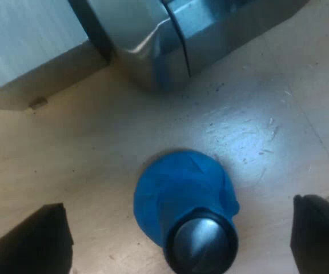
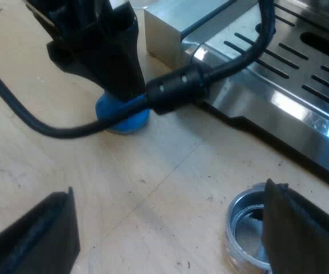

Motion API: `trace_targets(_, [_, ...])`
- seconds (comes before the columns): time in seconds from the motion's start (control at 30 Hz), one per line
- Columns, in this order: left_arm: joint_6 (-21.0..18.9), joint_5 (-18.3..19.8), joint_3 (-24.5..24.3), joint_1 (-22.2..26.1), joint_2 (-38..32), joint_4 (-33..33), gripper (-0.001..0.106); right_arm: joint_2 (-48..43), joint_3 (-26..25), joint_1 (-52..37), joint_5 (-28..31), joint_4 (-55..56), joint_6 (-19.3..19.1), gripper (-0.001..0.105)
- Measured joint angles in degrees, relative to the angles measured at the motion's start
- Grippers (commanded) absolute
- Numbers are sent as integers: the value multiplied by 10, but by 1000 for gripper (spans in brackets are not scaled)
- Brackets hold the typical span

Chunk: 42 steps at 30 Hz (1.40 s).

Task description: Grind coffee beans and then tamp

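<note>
A blue tamper (image 1: 181,194) with a dark round knob (image 1: 201,245) stands upright on the pale wooden table, close to the espresso machine's metal corner (image 1: 153,51). My left gripper (image 1: 176,242) is open and straddles it, one black finger on each side, neither touching. In the right wrist view the left gripper (image 2: 119,91) hangs over the tamper (image 2: 124,117), covering its top. My right gripper (image 2: 170,240) is open over bare table with nothing between its fingers. A measuring glass (image 2: 245,231) stands by one of its fingers, partly hidden by it.
The machine's slotted metal drip tray (image 2: 290,74) runs along beyond the glass. A brushed-metal block stands on the table beside the machine's corner. Bare wooden table (image 2: 153,188) lies between the tamper and the glass.
</note>
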Motion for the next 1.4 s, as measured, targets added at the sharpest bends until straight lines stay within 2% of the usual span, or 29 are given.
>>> trace_targets(0.1, [1,0,0,0,44,-3,78,0,0,0,0,0,0,69])
trace_targets(0.47, [1,0,0,0,68,-24,78,0,0,0,0,0,0,69])
trace_targets(0.53, [1,0,0,0,68,-25,68,0,0,0,0,0,0,69])
trace_targets(0.6, [1,2,0,0,68,-28,53,0,0,0,0,0,0,69])
trace_targets(0.63, [1,3,0,0,68,-28,53,0,0,0,0,0,0,69])
trace_targets(0.67, [1,8,0,0,68,-28,44,0,0,0,0,0,0,69])
trace_targets(0.7, [1,8,0,0,68,-28,26,0,0,0,0,0,0,69])
trace_targets(0.73, [1,8,0,0,68,-27,20,0,0,0,0,0,0,69])
trace_targets(0.8, [1,8,0,0,68,-20,2,0,0,0,0,0,0,69])
trace_targets(1.03, [2,21,-6,0,68,1,0,0,0,0,18,1,0,69])
trace_targets(1.13, [2,30,-18,0,66,24,0,-33,0,0,34,61,0,69])
trace_targets(1.27, [2,34,-38,0,25,35,0,-70,0,0,48,132,0,69])
trace_targets(1.4, [2,60,-51,0,-18,40,0,-92,10,0,69,140,0,69])
